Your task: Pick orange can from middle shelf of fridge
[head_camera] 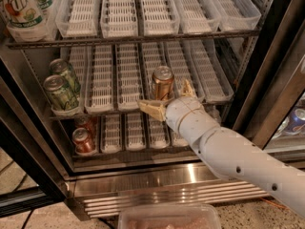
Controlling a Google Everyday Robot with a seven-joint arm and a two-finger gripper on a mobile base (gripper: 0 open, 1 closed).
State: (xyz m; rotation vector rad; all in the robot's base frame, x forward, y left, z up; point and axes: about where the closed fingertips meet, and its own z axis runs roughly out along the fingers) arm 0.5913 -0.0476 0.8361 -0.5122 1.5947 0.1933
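The orange can (163,82) stands upright near the front of a white lane tray on the middle shelf (131,109) of the fridge (143,175). My gripper (167,99) is open at the shelf's front edge, directly in front of the can. One tan finger (151,109) points left below the can's base and the other (187,88) rises at the can's right side. The fingers do not close on the can. My white arm (238,156) reaches in from the lower right.
Two green cans (62,87) stand at the left of the middle shelf. Red cans (84,140) sit on the bottom shelf. A 7UP bottle (19,8) is on the top shelf, left. The door frame (267,80) is close on the right. A clear bin (169,217) lies below.
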